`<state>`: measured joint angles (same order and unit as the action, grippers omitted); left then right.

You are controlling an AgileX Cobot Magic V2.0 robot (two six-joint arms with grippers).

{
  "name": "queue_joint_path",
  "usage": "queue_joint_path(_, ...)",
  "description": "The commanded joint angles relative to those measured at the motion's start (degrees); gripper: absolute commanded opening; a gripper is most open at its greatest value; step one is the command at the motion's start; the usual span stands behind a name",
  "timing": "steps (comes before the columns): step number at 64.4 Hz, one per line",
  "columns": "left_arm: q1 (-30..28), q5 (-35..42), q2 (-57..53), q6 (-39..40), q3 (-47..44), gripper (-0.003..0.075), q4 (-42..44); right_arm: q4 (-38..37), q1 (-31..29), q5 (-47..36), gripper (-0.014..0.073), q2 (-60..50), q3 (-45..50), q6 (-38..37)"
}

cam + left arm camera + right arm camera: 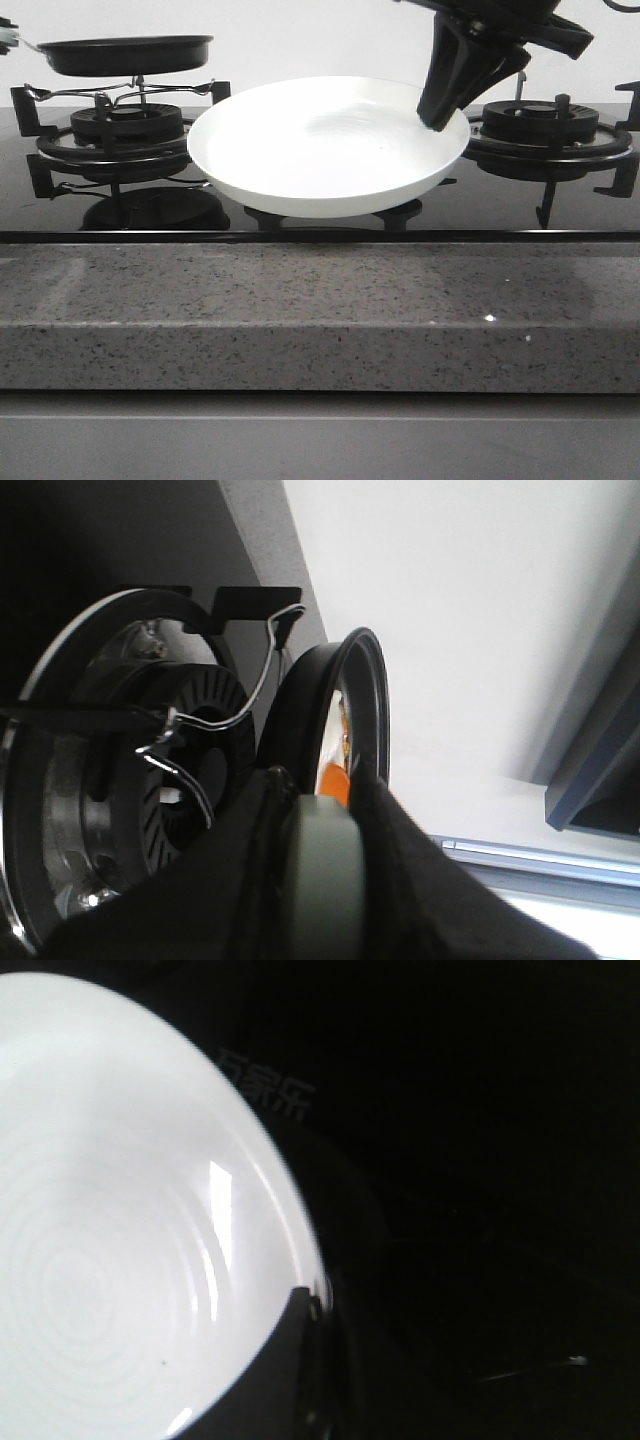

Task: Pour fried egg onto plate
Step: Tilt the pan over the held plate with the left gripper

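The small black pan (128,53) hangs level above the left burner; its handle runs off the front view's left edge. In the left wrist view my left gripper (320,790) is shut on the pan's grey handle (322,880). There the pan (300,710) is seen edge-on, with the fried egg's (335,775) orange yolk and white just showing inside. The plate (320,145), wide and glossy white, is held tilted above the cooktop's middle. My right gripper (440,115) is shut on its right rim. The plate (100,1260) is empty in the right wrist view, with one finger (290,1370) over its rim.
Black glass cooktop (320,225) with a left burner (130,125) that carries a thin wire stand (120,92), and a right burner (540,125), both with black grates. A grey speckled stone counter edge (320,310) runs along the front.
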<state>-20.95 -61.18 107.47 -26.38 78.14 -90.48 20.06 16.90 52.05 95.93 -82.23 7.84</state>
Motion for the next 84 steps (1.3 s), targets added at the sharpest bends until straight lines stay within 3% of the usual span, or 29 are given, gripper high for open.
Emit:
queue_joint_path(1,-0.02,-3.89,-5.68,-1.09,1.81,-0.0019,-6.81,0.99,-0.08,-1.90,-0.0067,-2.50,-1.43,0.39)
queue_joint_path(12,1.58,-1.92,-11.72,-4.41,1.81,-0.0019,-4.95,0.99,-0.08,-1.90,-0.0067,-2.50,-1.43,0.39)
queue_joint_path(28,9.68,7.95,-21.40,-4.53,1.81,-0.0019,9.18,0.99,-0.08,-1.90,-0.0067,-2.50,-1.43,0.39)
queue_joint_path(45,23.44,18.99,-31.42,-4.53,1.81,-0.0019,26.38,0.99,-0.08,-1.90,-0.0067,-2.50,-1.43,0.39)
queue_joint_path(66,42.52,33.68,-35.37,-4.53,1.81,-0.0020,50.83,0.99,-0.08,-1.90,-0.0067,-2.50,-1.43,0.39)
queue_joint_path(84,52.13,38.40,-35.73,-4.53,1.81,-0.0019,67.99,0.99,-0.08,-1.90,-0.0067,-2.50,-1.43,0.39)
